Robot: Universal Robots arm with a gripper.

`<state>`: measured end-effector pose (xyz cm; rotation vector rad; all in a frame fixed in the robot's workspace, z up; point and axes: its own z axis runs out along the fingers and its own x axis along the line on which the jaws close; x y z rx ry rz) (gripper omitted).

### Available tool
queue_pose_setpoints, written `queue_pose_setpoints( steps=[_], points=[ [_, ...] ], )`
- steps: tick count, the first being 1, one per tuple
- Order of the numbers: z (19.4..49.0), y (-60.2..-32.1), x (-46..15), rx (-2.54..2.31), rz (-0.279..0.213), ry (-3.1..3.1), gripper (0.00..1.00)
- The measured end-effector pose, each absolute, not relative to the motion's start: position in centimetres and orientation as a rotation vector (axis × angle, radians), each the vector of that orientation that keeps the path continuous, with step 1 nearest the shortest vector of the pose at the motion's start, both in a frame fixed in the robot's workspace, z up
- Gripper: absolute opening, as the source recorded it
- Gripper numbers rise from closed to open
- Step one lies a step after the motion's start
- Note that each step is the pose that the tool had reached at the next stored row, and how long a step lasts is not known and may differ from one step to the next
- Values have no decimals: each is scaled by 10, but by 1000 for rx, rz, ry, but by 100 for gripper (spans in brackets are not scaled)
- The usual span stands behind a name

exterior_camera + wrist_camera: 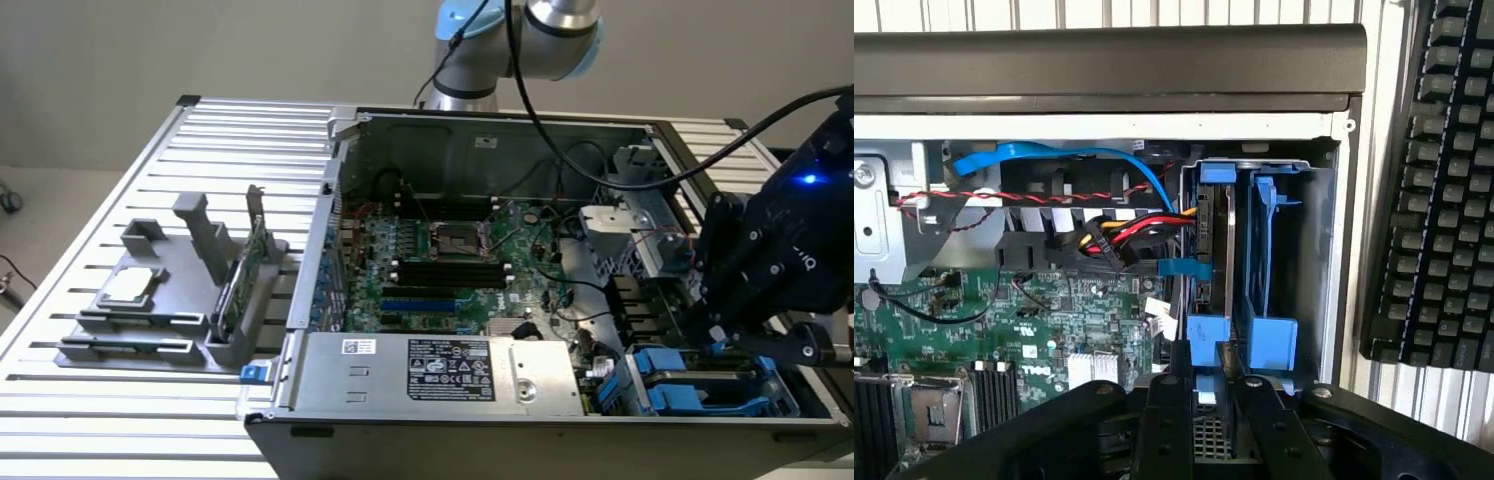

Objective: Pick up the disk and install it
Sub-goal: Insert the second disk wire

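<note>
The disk stands on edge in the drive bay at the corner of the open computer case. It shows as a thin dark-grey slab between blue plastic rails. My gripper is right over it, its two black fingers closing in on either side of the disk's near blue end, not yet shut on it. In the exterior view the gripper hangs low at the case's front corner on the exterior view's right, just above the blue-railed disk.
A second blue carrier sits beside the disk in the same bay. Red, yellow and black cables and a blue cable run close by. The motherboard, power supply, a black keyboard and a grey parts fixture are also there.
</note>
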<state>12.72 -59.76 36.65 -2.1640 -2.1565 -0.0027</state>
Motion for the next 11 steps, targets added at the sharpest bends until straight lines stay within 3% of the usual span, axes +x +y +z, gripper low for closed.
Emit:
queue_pose_setpoints(
  steps=[2, 11],
  points=[
    [367, -598, 127, -2164, -3, -2157, 11],
    [367, -598, 127, -2164, -3, -2157, 11]
  ],
)
